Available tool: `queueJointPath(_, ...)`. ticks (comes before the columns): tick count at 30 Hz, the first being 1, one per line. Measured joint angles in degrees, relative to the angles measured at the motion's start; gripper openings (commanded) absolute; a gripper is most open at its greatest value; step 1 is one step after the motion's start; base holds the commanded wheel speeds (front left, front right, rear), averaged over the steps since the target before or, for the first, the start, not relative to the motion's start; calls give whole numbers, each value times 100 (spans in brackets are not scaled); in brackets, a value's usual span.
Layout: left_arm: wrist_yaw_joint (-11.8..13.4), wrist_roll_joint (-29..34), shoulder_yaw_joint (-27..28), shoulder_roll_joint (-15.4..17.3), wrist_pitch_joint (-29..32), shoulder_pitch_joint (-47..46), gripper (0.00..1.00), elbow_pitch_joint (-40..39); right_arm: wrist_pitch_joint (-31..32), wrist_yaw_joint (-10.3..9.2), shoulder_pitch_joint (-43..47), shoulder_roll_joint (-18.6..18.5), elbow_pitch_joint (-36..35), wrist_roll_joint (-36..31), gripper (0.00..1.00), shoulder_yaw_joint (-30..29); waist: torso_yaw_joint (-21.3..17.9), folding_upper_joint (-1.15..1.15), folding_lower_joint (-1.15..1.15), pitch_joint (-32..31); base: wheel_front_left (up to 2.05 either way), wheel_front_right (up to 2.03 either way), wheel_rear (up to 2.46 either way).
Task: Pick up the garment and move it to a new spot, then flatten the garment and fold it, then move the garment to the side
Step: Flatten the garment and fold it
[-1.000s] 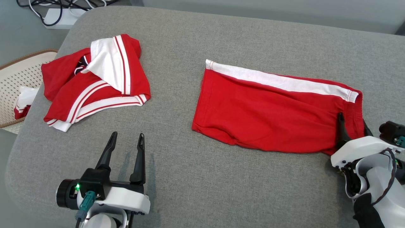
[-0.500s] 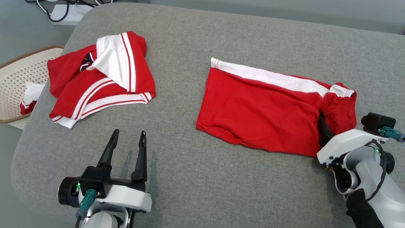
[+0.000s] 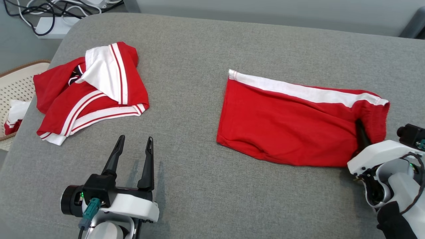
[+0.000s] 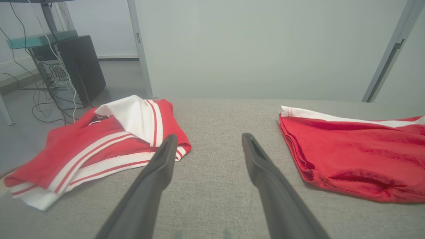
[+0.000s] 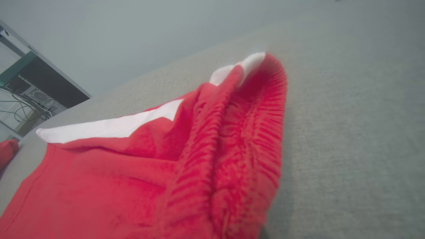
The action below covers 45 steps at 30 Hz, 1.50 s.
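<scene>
The garment (image 3: pixel 285 126) is a pair of red shorts with a white side stripe, lying folded flat on the grey cushion (image 3: pixel 199 192). My right gripper (image 3: pixel 363 132) is at its right end, shut on the gathered waistband. One dark finger (image 3: pixel 360 130) lies on the cloth; the other is hidden under it. In the right wrist view the bunched waistband (image 5: pixel 229 139) rises as a ridge and covers my fingers. My left gripper (image 3: pixel 134 141) hovers open over bare cushion at the lower left, well clear of the shorts (image 4: pixel 348 152); its fingers (image 4: pixel 159 166) are spread.
A second red and white garment (image 3: pixel 89 93) lies crumpled at the cushion's left (image 4: pixel 99 146). Beyond the left edge stands a perforated basket (image 3: pixel 13 83) with cloth in it. Cables and a power strip (image 3: pixel 49 20) lie on the floor, and a computer tower (image 4: pixel 79 66) stands at the back left.
My right gripper's jaws have come together on the waistband end, which has bunched up around them. The head view has shifted. The left arm has not moved.
</scene>
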Motion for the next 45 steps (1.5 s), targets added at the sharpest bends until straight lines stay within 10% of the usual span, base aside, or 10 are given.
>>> queueJointPath(18,0,-179,-226,3,-1,2,100,38,552,-2,60,-330,-1673,278,0,1629,-15,0,0,-246,0,0,0)
queueJointPath(30,52,-425,-566,5,0,15,100,53,725,-2,-403,-80,-790,104,1,2011,735,0,0,-247,0,0,0)
queueJointPath(32,52,-425,-582,7,0,19,100,63,649,-2,-443,-33,-583,87,77,2009,863,0,0,-245,0,0,0)
queueJointPath(33,52,-425,-583,7,0,21,100,74,600,-2,-476,-14,-494,84,100,2012,919,0,0,-244,0,0,0)
queueJointPath(45,104,-428,-573,10,0,37,100,79,-5,-1,-894,-93,-608,246,100,1593,774,0,0,-316,0,0,0)
